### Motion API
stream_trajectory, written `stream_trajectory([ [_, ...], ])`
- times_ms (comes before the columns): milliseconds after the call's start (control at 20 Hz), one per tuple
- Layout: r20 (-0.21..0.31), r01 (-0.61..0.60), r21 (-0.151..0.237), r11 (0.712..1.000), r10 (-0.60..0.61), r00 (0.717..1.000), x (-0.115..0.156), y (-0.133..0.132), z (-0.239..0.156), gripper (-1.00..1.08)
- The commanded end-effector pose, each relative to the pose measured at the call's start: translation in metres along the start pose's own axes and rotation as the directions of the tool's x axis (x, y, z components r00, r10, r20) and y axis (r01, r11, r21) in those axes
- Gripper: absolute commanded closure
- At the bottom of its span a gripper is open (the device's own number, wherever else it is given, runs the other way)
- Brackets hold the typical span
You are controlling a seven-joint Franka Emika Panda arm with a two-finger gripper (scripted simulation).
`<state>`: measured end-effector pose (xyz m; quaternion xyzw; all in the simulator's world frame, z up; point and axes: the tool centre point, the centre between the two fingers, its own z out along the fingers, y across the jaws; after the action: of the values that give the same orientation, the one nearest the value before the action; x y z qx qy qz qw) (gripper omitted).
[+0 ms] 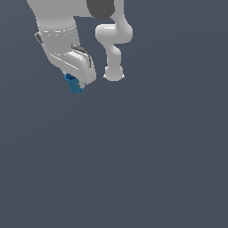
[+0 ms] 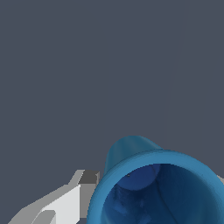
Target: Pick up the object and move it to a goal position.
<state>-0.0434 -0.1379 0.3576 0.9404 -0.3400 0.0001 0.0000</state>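
The object is a small blue cylinder [image 1: 74, 84], tube-like, sticking out below the white gripper [image 1: 76, 83] at the upper left of the exterior view. The gripper is shut on it and holds it up off the grey floor, tilted. In the wrist view the blue cylinder [image 2: 157, 188] fills the lower part of the picture, its open end facing the camera, with one white and grey finger [image 2: 70, 197] beside it. The other finger is mostly hidden behind the tube.
The white arm links [image 1: 113, 49] and the arm's base [image 1: 114, 73] stand at the top middle of the exterior view. The flat grey floor [image 1: 133, 156] spreads all around, with nothing else on it in view.
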Motion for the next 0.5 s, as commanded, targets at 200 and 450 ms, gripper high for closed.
stream_trajectory([
  [200,0.000,0.002,0.000,1.000,-0.002,1.000,0.017,0.010,-0.056,1.08],
  [450,0.000,0.002,0.000,1.000,-0.002,1.000,0.029,0.016,-0.091,1.08],
])
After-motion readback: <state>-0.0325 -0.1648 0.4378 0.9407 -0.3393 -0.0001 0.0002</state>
